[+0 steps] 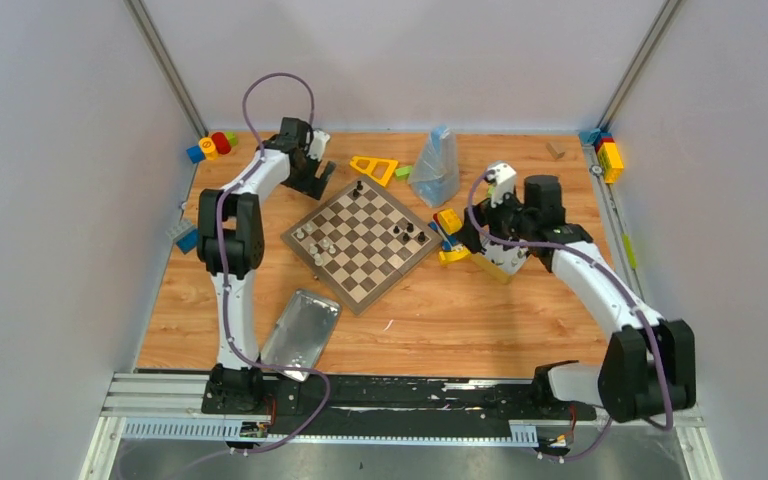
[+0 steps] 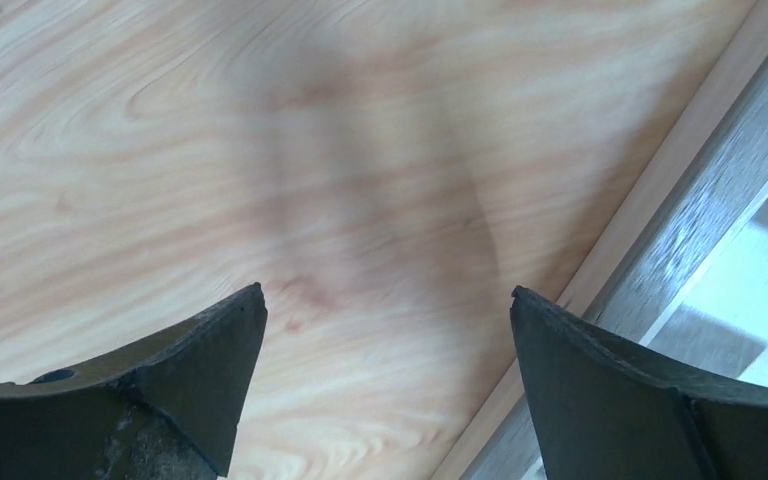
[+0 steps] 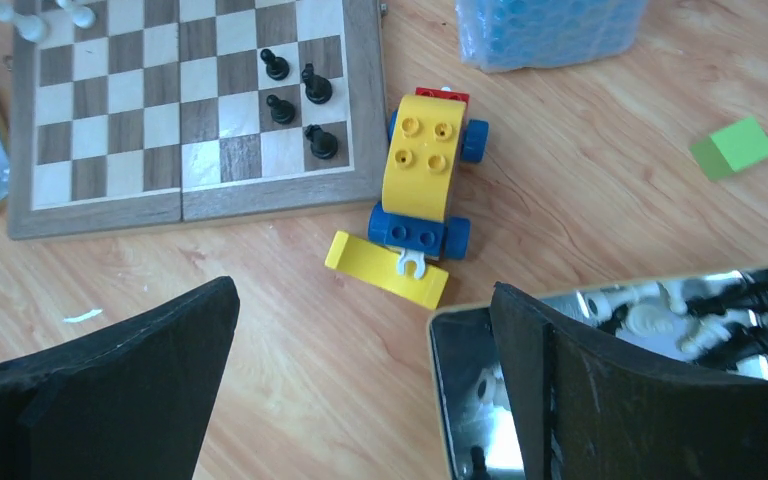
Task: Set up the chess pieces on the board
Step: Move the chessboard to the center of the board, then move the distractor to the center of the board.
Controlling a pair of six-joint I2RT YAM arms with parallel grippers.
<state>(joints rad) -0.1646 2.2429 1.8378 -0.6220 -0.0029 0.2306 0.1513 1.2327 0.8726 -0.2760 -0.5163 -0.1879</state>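
Gaping wide, left fingers (image 2: 190, 390) and right fingers (image 3: 110, 400) both hold nothing.

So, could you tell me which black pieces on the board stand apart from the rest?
The two black pieces at the board's far corner; the other four black pieces cluster by the toy car.

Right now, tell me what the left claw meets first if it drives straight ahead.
The left claw would likely meet bare table first; the board sits just off to its side.
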